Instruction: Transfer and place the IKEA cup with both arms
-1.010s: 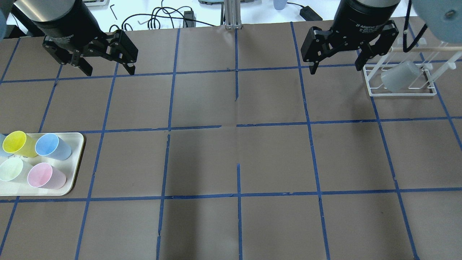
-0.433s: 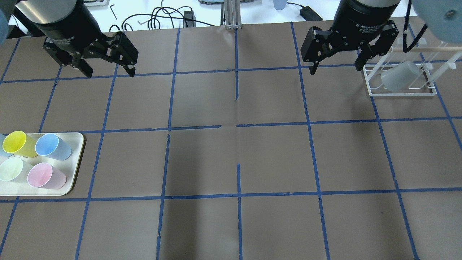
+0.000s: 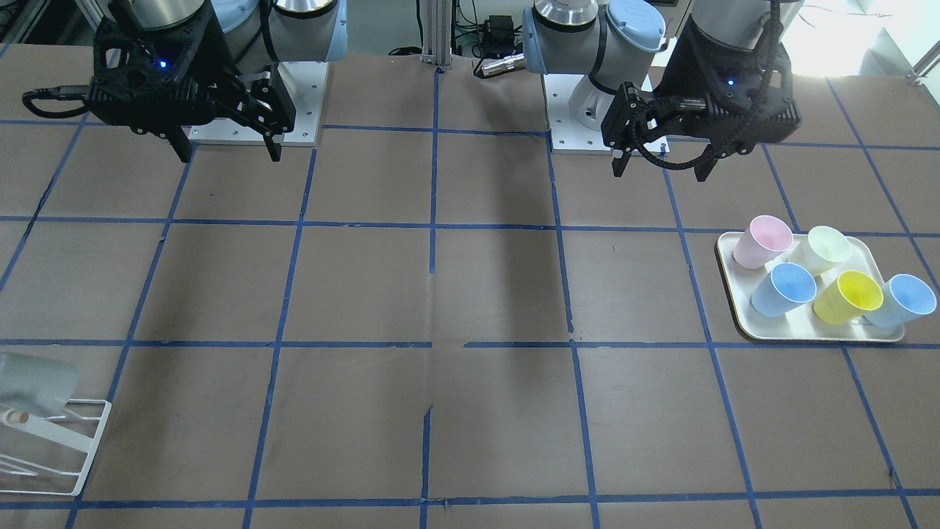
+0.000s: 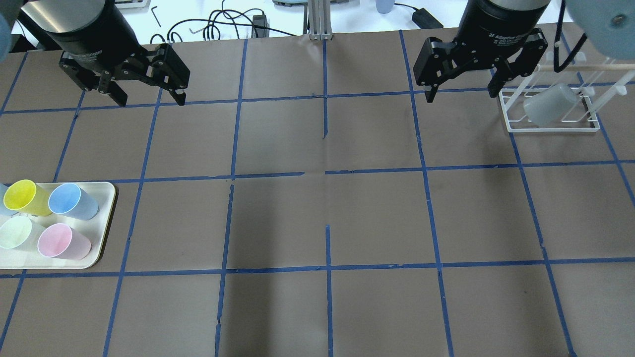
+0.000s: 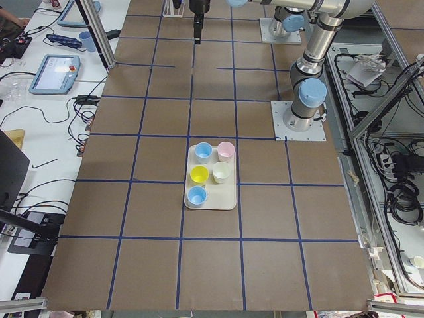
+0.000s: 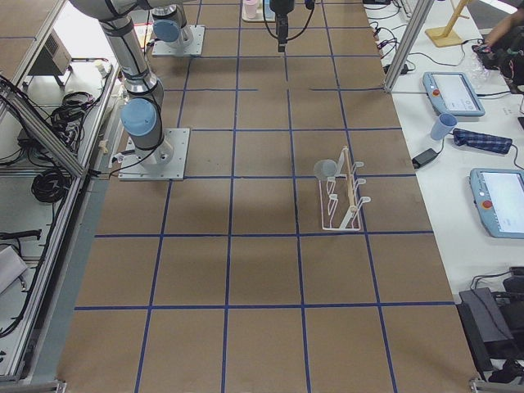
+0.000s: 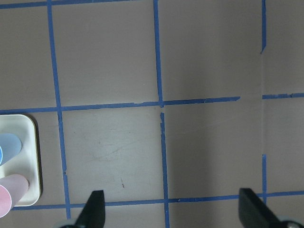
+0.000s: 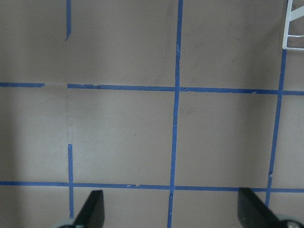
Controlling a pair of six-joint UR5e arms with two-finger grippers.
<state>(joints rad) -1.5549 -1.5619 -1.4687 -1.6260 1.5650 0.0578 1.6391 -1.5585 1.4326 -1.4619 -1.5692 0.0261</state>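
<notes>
The pale grey-white IKEA cup (image 4: 550, 105) hangs tilted on a white wire rack (image 4: 551, 130) at the table's far right; it also shows in the front-facing view (image 3: 33, 382) and the right view (image 6: 326, 169). My right gripper (image 4: 461, 95) is open and empty, high above the table just left of the rack, apart from the cup. My left gripper (image 4: 151, 100) is open and empty, high over the far left part of the table. The wrist views show only bare table between the open fingertips (image 7: 95, 211) (image 8: 95, 211).
A cream tray (image 4: 106, 198) at the left edge holds yellow (image 4: 22, 196), light blue (image 4: 69, 201), pale green (image 4: 15, 233) and pink (image 4: 57, 240) cups, with another light blue cup cut off at the frame edge. Brown paper with blue tape lines covers the table.
The left gripper has not moved. The right gripper, the cup and the tray have not moved.
</notes>
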